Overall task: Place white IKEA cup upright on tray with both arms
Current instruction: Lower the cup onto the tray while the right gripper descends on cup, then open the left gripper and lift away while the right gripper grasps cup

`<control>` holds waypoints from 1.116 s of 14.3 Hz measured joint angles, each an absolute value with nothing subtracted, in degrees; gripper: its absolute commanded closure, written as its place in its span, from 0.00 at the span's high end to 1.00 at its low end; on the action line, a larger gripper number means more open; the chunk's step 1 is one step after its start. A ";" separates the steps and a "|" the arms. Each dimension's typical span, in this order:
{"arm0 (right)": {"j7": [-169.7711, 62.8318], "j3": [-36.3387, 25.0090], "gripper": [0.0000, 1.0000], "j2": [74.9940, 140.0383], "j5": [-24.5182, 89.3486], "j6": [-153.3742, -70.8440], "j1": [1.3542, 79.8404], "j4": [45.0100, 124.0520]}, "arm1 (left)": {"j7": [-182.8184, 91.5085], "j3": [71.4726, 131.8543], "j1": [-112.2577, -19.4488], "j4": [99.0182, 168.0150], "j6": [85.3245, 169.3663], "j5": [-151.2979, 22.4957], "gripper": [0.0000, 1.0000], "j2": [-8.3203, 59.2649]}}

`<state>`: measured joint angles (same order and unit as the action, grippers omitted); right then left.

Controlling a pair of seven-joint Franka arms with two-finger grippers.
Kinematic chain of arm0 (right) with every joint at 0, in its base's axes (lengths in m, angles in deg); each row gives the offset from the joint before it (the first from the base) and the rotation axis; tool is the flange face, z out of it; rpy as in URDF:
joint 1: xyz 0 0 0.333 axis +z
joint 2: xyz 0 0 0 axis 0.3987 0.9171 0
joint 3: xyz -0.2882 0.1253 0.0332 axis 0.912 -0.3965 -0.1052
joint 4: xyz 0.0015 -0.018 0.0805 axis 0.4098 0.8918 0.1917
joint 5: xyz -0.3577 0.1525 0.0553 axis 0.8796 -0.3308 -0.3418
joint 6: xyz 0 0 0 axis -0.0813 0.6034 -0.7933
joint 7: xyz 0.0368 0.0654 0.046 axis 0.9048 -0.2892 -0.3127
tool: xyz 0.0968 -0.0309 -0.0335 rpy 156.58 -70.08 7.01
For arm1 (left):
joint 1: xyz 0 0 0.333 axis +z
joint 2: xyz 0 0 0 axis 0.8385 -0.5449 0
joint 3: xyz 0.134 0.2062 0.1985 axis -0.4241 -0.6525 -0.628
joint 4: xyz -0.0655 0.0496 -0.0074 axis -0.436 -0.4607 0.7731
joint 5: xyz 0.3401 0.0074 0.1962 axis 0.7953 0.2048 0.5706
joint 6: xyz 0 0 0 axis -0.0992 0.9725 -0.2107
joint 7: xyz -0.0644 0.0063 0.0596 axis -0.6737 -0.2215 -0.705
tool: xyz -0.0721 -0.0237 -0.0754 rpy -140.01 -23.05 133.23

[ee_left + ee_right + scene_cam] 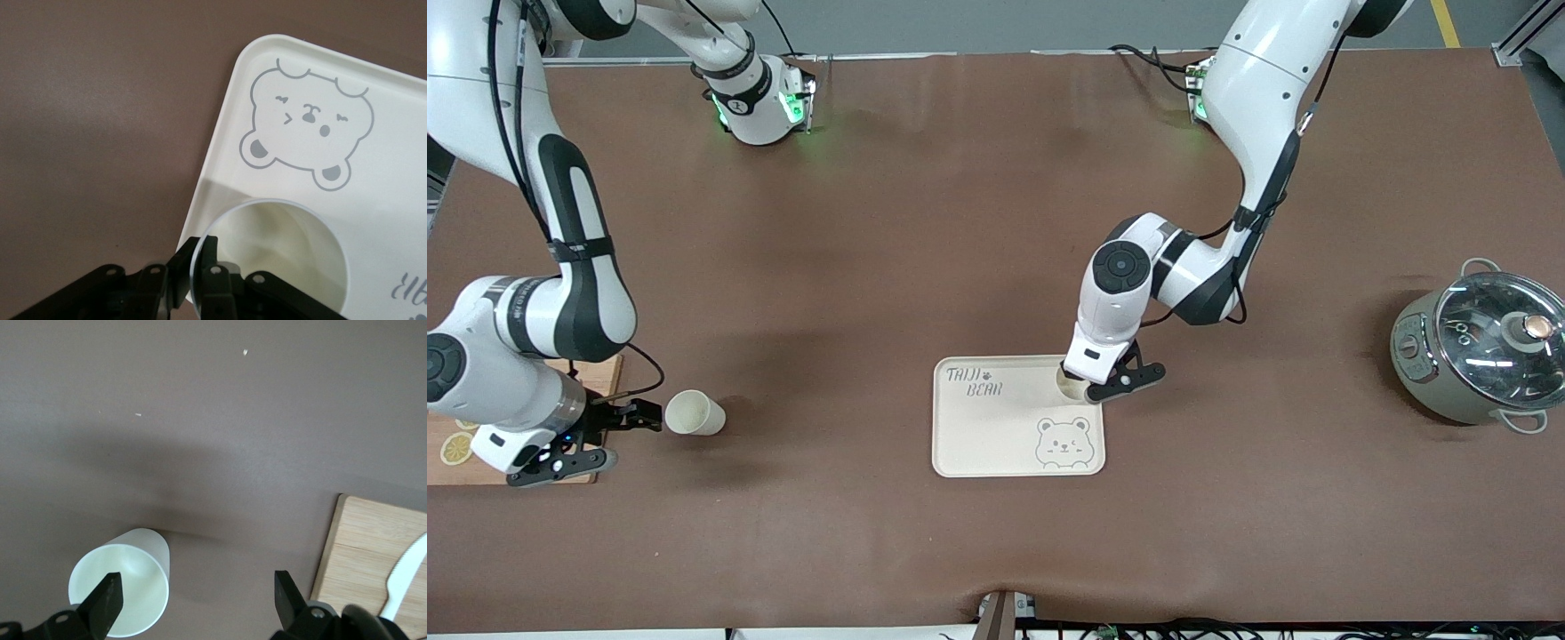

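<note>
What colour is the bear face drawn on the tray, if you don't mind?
Grey line art on the cream tray, clearest in the left wrist view.

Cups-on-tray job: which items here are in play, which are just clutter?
In play:
- tray
- upright cup on the tray, rim pinched by the shut left gripper
- second cup standing on the table, by the open right gripper

Clutter:
- cutting board with a white knife
- lidded pot

The whole table (978, 551) is seen from high above; the tray (969, 444) is shared with the close, downward-looking left wrist view.
</note>
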<state>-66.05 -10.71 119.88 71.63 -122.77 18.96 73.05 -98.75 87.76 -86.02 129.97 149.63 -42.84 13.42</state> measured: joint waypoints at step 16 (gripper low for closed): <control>-66.61 -10.95 1.00 120.25 71.63 -129.79 19.52 79.81 | -98.76 87.50 -86.01 127.62 149.65 -40.85 1.00 11.34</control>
<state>-66.61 -10.95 120.25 71.63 -129.79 19.52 79.81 -98.76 87.50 -86.01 127.62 149.65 -40.85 11.34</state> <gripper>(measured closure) 0.000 0.586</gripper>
